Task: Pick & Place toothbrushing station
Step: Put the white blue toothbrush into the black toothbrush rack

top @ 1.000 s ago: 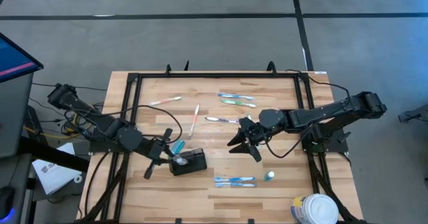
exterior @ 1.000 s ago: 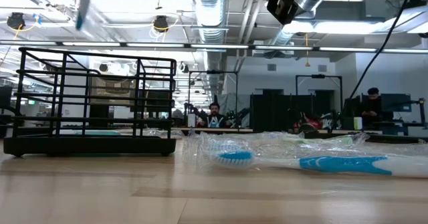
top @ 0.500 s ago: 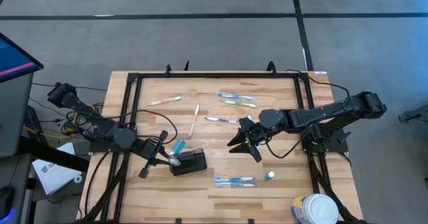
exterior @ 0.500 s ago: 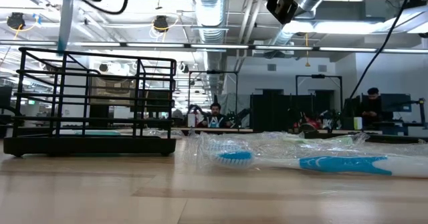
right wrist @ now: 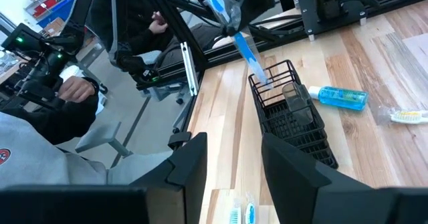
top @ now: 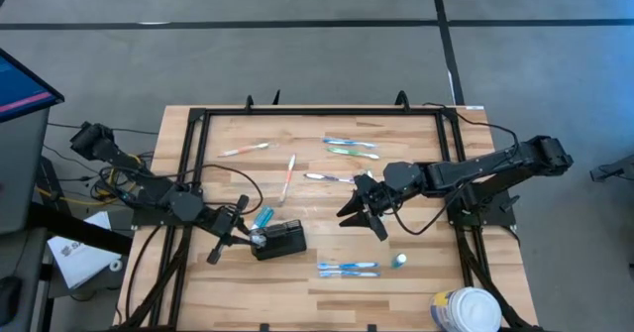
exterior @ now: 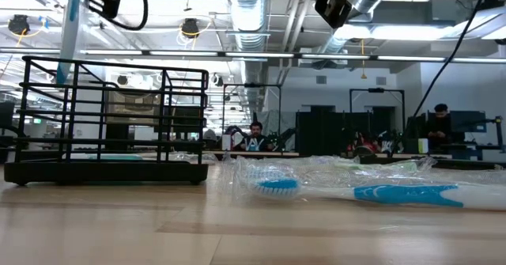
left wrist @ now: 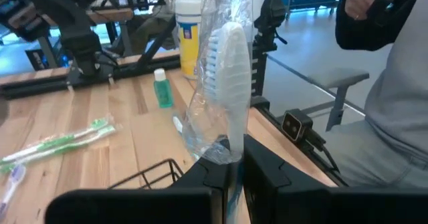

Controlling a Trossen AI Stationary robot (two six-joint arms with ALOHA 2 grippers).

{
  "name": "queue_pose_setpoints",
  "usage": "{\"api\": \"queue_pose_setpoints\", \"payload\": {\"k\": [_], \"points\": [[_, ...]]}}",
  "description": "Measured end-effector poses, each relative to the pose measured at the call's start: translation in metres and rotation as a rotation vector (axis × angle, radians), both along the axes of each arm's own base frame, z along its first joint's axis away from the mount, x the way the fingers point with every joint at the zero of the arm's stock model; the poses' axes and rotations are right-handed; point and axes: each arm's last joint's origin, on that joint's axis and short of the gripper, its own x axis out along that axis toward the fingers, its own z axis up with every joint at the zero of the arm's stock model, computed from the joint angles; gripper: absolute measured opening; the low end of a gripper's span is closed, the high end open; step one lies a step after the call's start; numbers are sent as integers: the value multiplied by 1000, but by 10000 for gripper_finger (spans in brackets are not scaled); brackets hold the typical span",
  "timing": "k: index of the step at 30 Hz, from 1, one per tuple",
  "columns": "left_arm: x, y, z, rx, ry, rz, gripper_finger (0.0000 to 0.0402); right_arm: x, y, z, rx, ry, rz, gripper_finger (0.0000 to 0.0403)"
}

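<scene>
Overhead, you see the left gripper (top: 238, 235) at the 9 o'clock end of the toothbrushing station (top: 280, 241), a black wire holder in the table's lower-left quarter, clamped on a wrapped toothbrush (top: 262, 218) whose lower end reaches into the holder. Your right gripper (top: 363, 216) hangs near the table's middle, at about 2 o'clock from the holder, fingers spread with nothing between them. Loose toothbrushes lie around, and a white tub (top: 466, 310) sits at the 5 o'clock corner.

At table height, you see the wire holder (exterior: 107, 123) standing upright on the wood, the toothbrush handle (exterior: 75, 24) coming down into its left end.

From your left wrist, the clenched fingers (left wrist: 264, 177) hold the wrapped brush (left wrist: 224, 83) bristles-up.

From your right wrist, the holder lies beyond the right-hand finger with the brush (right wrist: 244, 43) standing tilted in it.
</scene>
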Motion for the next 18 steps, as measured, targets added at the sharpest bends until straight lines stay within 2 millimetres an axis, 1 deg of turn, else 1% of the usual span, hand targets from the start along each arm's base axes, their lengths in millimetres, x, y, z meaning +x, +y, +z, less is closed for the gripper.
{"api": "queue_pose_setpoints", "payload": {"k": [12, 18], "points": [[-8, 5, -29, -45, -29, 4, 21, 0, 0, 0, 0, 0, 0, 134], [-10, 6, -35, -56, -36, 5, 27, 0, 0, 0, 1, 0, 0, 132]]}}
